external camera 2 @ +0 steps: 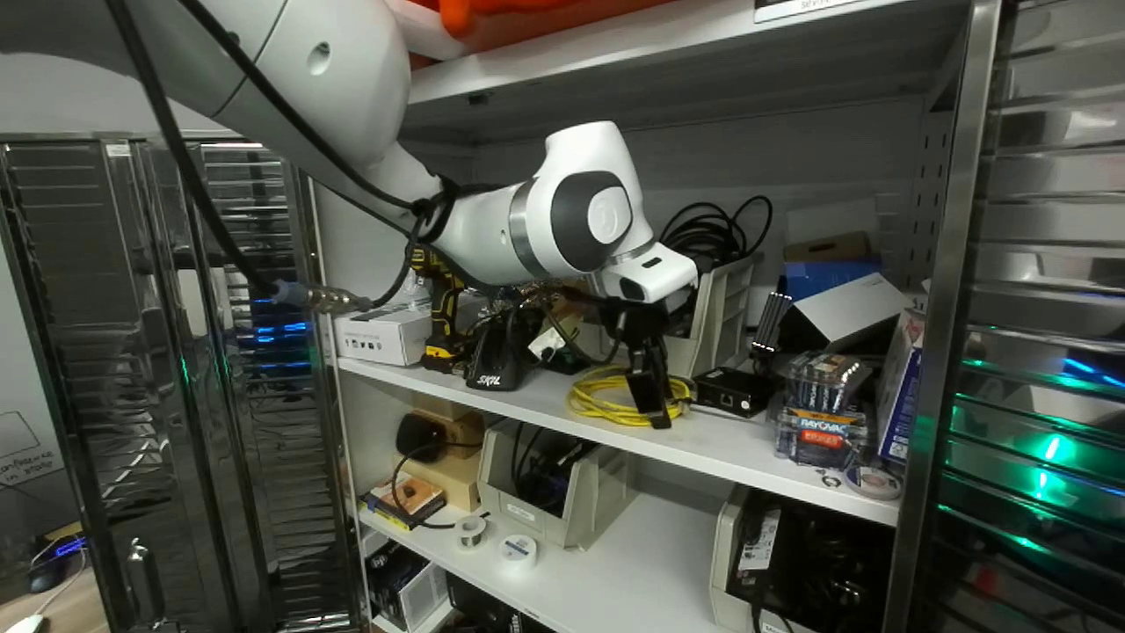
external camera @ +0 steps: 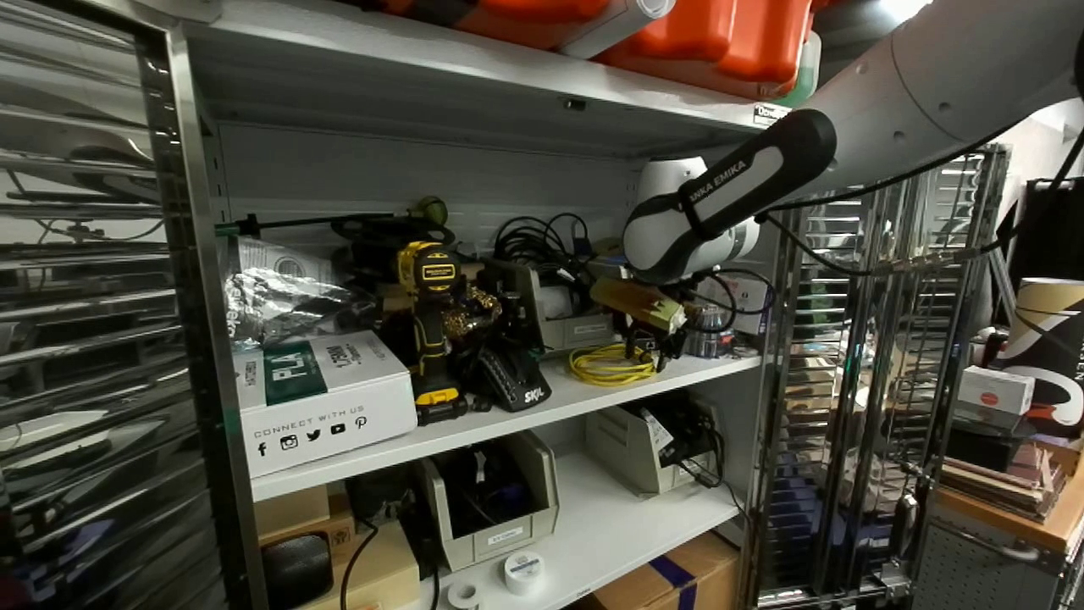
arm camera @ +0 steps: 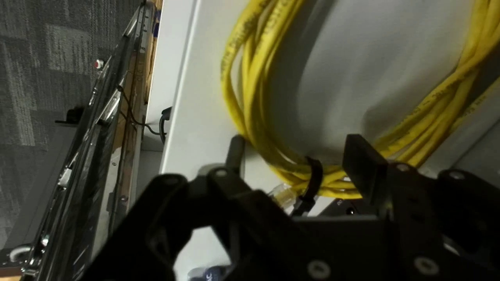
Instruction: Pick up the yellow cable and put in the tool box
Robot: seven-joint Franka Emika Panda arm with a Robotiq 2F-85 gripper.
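Yellow cable (external camera: 608, 374) lies flat near the front edge of the shelf (external camera 2: 725, 431), between its front corners, where we judge a reach from outside is easiest. We find the hand (arm camera: 295, 150) spread, appearing to straddle the coil's bound section; whether it touches, we cannot tell. We infer this section suits a grip because a black tie (arm camera: 313, 179) gathers the strands there, so the coil should lift whole. Materials: thin, smooth yellow jacket bearing dark print, rounded loops, probably springy; tie narrow, dull; beside it a clear plug (arm camera: 284, 195), likely hard plastic. Tool box: not identified.
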